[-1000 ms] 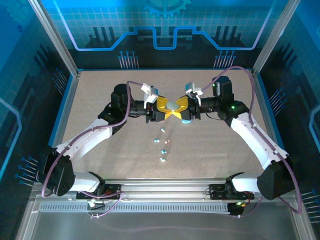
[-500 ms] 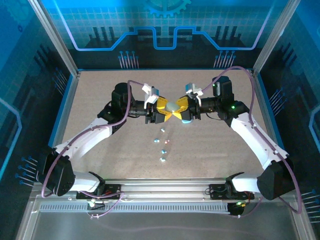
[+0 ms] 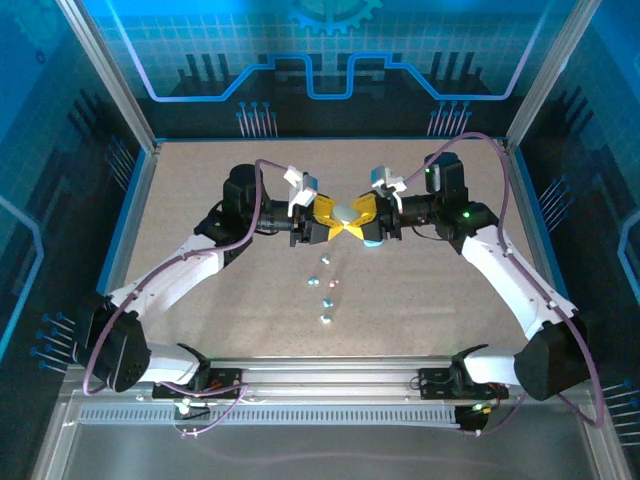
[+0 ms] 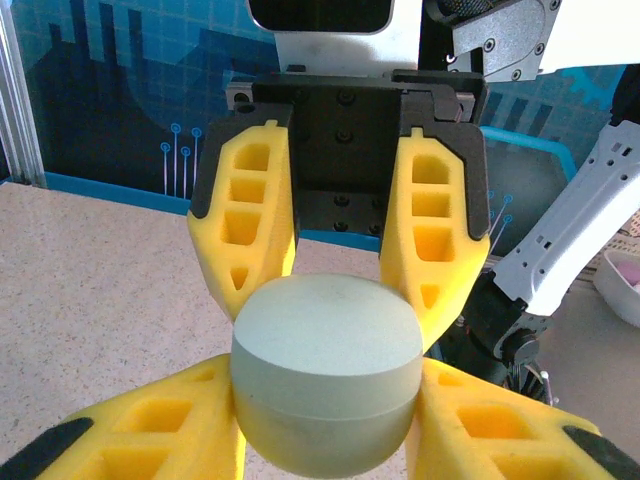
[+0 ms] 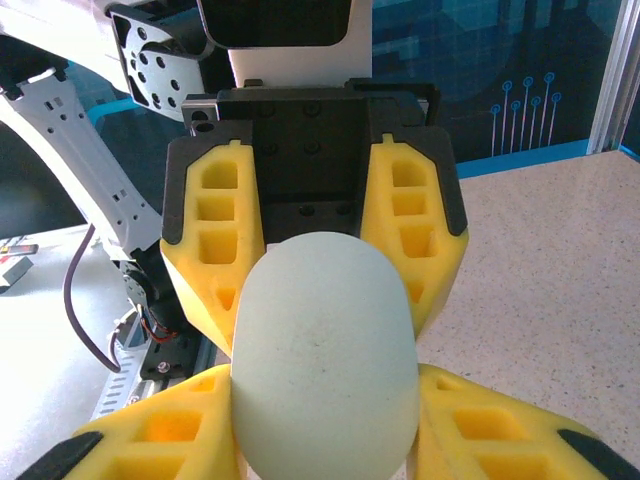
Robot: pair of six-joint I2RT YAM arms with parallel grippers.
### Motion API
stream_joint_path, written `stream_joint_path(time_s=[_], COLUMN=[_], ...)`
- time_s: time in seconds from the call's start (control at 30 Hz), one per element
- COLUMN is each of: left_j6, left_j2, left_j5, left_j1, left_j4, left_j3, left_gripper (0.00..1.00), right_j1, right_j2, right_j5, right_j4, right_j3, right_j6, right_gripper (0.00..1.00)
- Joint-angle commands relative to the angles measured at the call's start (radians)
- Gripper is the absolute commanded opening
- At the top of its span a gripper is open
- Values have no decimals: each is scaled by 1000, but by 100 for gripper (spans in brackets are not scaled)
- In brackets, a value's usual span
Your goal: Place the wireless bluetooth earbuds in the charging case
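The case [image 4: 325,375] is pale green, fingers [image 4: 160,430] yellow, table [image 3: 200,200] speckled beige.

Earbuds [image 3: 327,301] ctr; table [image 3: 330,158] far end free

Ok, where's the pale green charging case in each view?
Top external: charging case mid-table, where the two arms meet.
Left wrist: bottom centre, seam showing low on it.
Right wrist: bottom centre, a tall oval.
Shared landmark: yellow fingers flanking it.
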Motion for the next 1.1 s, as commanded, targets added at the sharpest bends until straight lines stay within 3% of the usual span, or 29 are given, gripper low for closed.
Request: stream_joint_path(time_s=[0.0,0.3,0.5,0.93,1.07], left_j6=[54,92,79,56,53], left_j2=[5,-10,-11,-8,-8], left_j5=[38,36,33,40,29], left_j1=[-8,-9,-8,-16,-17], left_j4=[-34,-57,-57,-40,-43], left_j3=[21,2,2,-1,-4], left_gripper=[37,34,34,35,42], right_j1=[0,-45,-43,-7,-4], right_j2=[-13,19,8,6,0], right_j5=[-1,30,124,150,158], right_j4=[39,4,29,25,30], right_j3=[19,60,48,52,51], right_j6=[44,148,152,84,81], right_gripper=[42,50,55,28,21])
